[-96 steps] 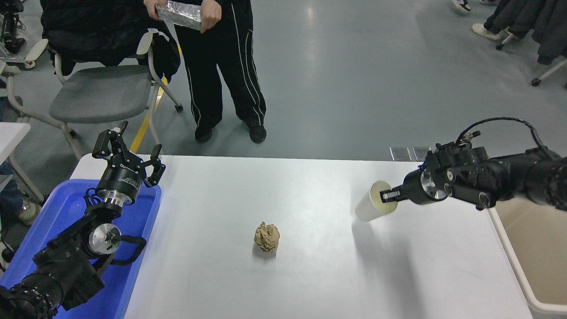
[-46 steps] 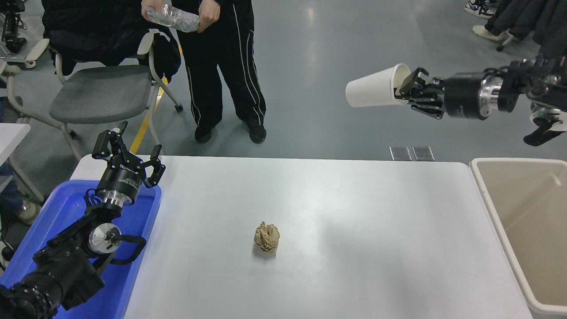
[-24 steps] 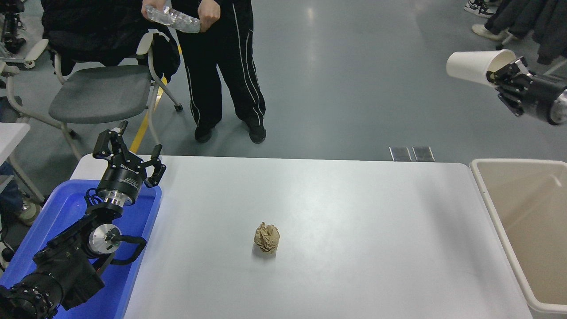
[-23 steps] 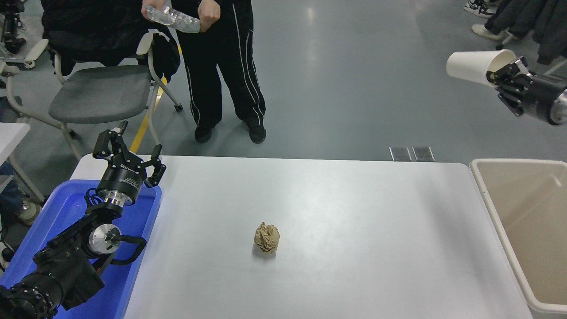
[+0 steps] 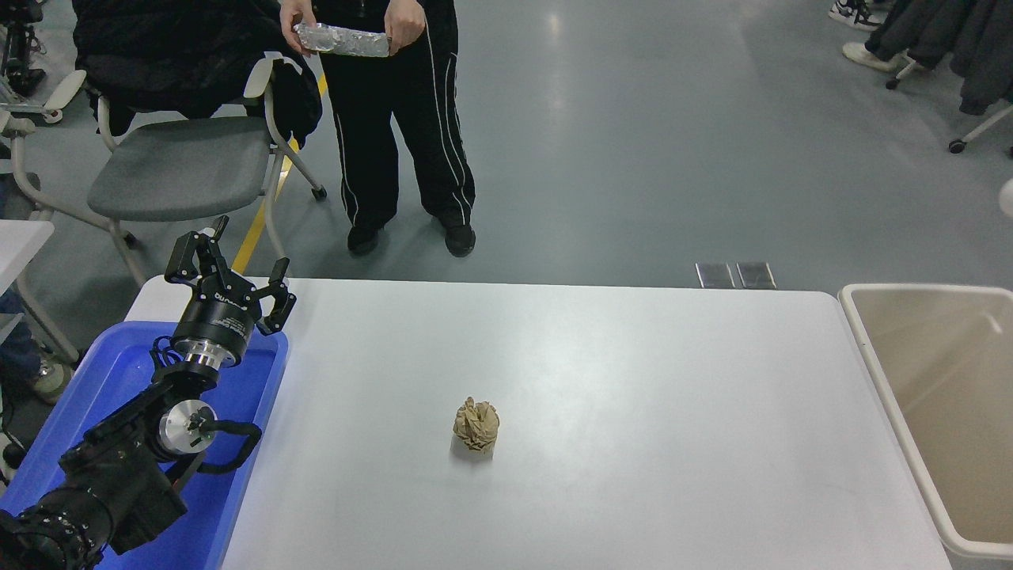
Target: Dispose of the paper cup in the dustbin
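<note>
One arm shows, the left gripper parked over the blue tray, fingers spread. Mid-table sits a brown paper ball. At the right edge, the dustbin; above it a white sliver, perhaps the paper cup.

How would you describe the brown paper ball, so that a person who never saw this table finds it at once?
Start from the white table, which has a blue tray at its left end and a beige dustbin at its right end. Near the table's middle, a little toward the near edge, sits the crumpled brown paper ball. It is the only loose object on the white surface, small, tan and wrinkled.
</note>
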### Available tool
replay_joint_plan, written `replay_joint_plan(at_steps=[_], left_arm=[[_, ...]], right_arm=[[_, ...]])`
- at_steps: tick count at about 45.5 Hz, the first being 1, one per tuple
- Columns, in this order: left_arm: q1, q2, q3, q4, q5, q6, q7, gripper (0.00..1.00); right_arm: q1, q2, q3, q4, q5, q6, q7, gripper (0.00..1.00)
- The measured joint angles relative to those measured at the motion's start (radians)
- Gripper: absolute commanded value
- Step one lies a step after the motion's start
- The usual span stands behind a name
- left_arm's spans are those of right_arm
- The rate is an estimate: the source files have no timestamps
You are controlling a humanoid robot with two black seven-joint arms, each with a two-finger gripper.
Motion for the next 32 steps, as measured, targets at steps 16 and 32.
replay_joint_plan(at_steps=[16, 32], left_arm=[[0.000, 0.000, 0.000, 0.000, 0.000, 0.000, 0.000, 1.00], [0.000, 0.000, 0.000, 0.000, 0.000, 0.000, 0.000, 1.00]], right_arm=[[-0.185, 0.074, 0.074, -0.018, 0.003, -0.093, -0.056, 0.00], [-0.273, 0.181, 0.093, -0.022, 0.005, -0.142, -0.065, 0.00]])
